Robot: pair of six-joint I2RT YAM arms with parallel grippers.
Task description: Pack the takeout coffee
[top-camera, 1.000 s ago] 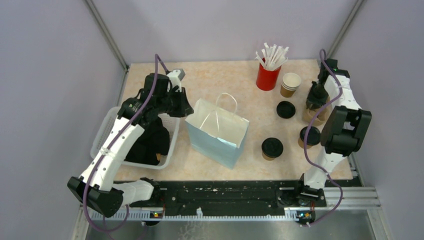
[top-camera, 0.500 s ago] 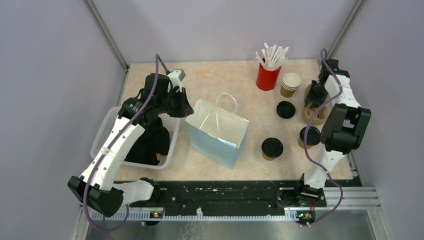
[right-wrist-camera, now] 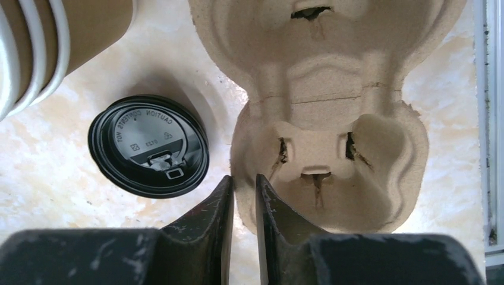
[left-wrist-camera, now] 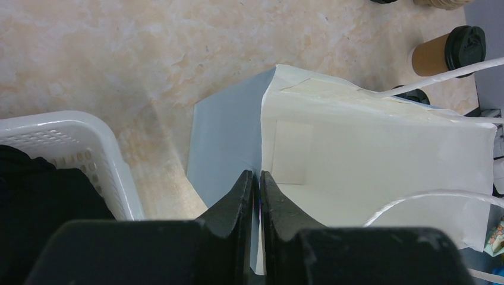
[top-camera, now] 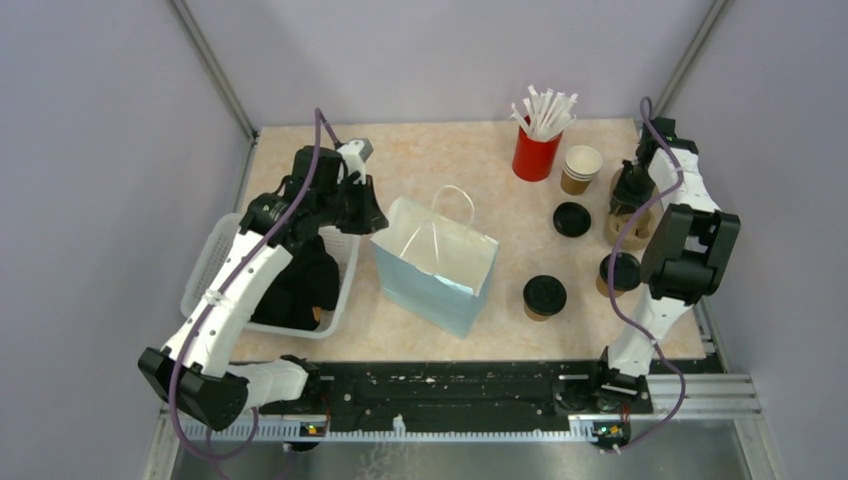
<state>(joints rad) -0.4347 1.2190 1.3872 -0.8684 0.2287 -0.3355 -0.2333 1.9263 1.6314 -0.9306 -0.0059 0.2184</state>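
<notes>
Worktop (top-camera: 440, 160): beige, marbled, walled in pale lilac.

1. Pale blue paper bag (top-camera: 435, 265), white inside, white cord handles. It stands upright at mid-worktop with its mouth open.
2. Left gripper (left-wrist-camera: 255, 178): clenched on the bag's left rim, apparently to keep the mouth spread and the bag steady for loading.
3. Brown kraft-paper cup with black plastic lid (top-camera: 544, 296): just right of the bag, upright, not yet packed.
4. Second lidded brown kraft-paper cup (top-camera: 620, 272): further right of the bag, upright, also unpacked.
5. Moulded beige pulp cup carrier (right-wrist-camera: 333, 119): far right of the bag, sockets empty.
6. Right gripper (right-wrist-camera: 242, 184): closing on the carrier's left wall, one finger outside and one inside. This is likely for repositioning it.
7. Loose round black plastic lid (right-wrist-camera: 148, 145): flat on the worktop between the bag and the carrier.
8. Stack of open brown paper cups (top-camera: 581, 165): right of and beyond the bag.
9. Red cup of white straws (top-camera: 536, 155): beyond the bag.
10. White perforated plastic basket (left-wrist-camera: 71, 124) holding black cloth: left of the bag.
</notes>
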